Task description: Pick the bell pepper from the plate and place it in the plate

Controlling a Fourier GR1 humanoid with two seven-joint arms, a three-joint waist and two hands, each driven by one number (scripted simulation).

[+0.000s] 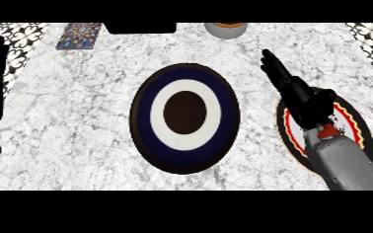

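Two plates on counter: dark blue-and-white plate (185, 118) centre, red-rimmed plate (351, 123) right. Right hand (295, 91) hovers above red-rimmed plate, fingers straight, pressed together, holding nothing. Bell pepper partly visible at the wrist, mostly hidden under hand and forearm. Reach step; next: descend, curl fingers round pepper.

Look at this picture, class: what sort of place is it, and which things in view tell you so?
Probably a kitchen counter: a marble-patterned countertop, a large dark blue and white plate, and a smaller red-rimmed plate under the robot's right hand.
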